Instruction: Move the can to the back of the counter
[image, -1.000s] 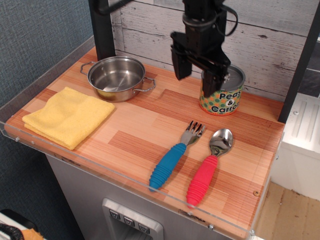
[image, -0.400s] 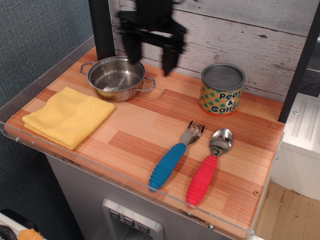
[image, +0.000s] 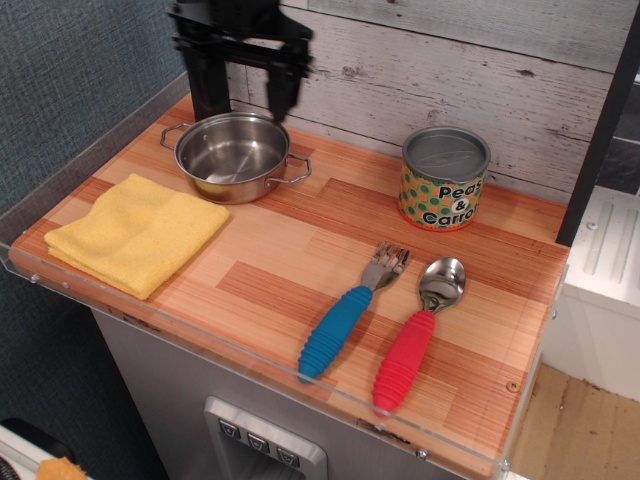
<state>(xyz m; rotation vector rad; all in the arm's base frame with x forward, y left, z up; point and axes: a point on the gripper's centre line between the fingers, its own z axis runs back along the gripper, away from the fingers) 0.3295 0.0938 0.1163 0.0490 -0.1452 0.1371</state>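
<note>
Can: standing upright in the upper right of the frame, on the counter near the white plank wall; grey lid facing up, green label with orange dots showing "Peas & Carrots". Nothing is touching it.

Gripper: hanging at the upper left of the frame, above the far edge of the pot; its two dark fingers are pointing down and standing apart, holding nothing. It is sitting well apart from the can.

Pot: steel, two handles, resting upper left on the counter.

Cloth: yellow, folded, lying at the left, just in front of the pot.

Fork: blue handle, lying lower centre, tines pointing toward the wall.

Spoon: red handle, lying just right of the fork, bowl pointing toward the can.
</note>
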